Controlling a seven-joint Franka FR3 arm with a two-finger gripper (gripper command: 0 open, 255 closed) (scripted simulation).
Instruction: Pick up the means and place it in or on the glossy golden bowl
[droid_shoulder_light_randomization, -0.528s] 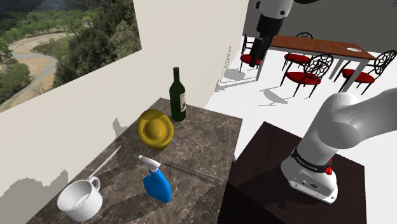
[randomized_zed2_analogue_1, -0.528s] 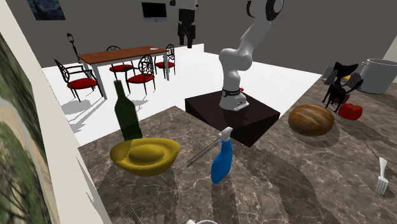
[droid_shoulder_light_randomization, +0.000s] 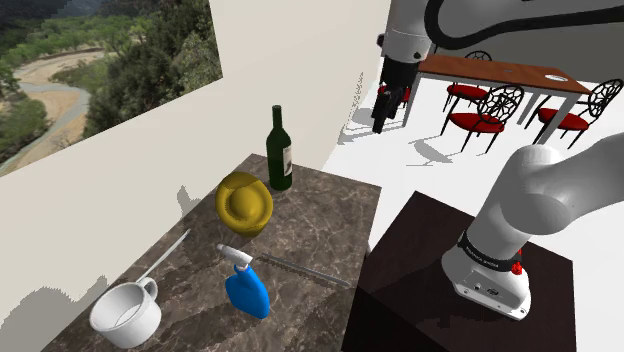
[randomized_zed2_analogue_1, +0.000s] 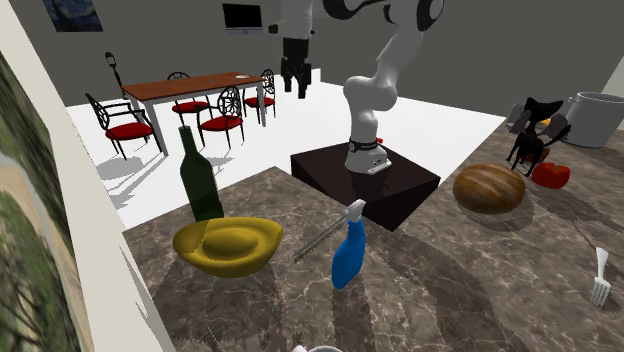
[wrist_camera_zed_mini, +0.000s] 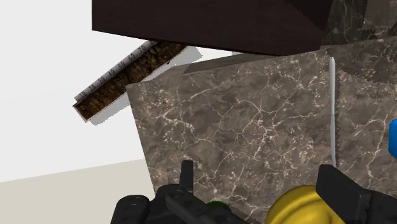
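A long thin grey strip (droid_shoulder_light_randomization: 300, 270) with a finely notched edge lies flat on the dark marble counter (droid_shoulder_light_randomization: 320, 215), between the stand and a blue spray bottle (droid_shoulder_light_randomization: 247, 285). It also shows as the strip (randomized_zed2_analogue_1: 320, 240) and the strip (wrist_camera_zed_mini: 332, 108). The glossy golden bowl (droid_shoulder_light_randomization: 243, 203) sits beside a dark green wine bottle (droid_shoulder_light_randomization: 279, 150); it appears again as the bowl (randomized_zed2_analogue_1: 228, 245) and the bowl (wrist_camera_zed_mini: 299, 207). My gripper (droid_shoulder_light_randomization: 380, 124) hangs high above the floor beyond the counter's far end, open and holding nothing, also seen as the gripper (randomized_zed2_analogue_1: 295, 88).
A white mug (droid_shoulder_light_randomization: 127, 312) stands at the counter's near end. A brown strip printed with numbers (wrist_camera_zed_mini: 121, 76) pokes out beside the dark stand (droid_shoulder_light_randomization: 420, 240). A bread loaf (randomized_zed2_analogue_1: 489, 187) and a fork (randomized_zed2_analogue_1: 600, 278) lie farther off. A dining table (droid_shoulder_light_randomization: 500, 72) with red chairs stands behind.
The gripper has come down and moved toward the counter's far end; the upper arm has swung into both exterior views. Nothing on the counter has moved.
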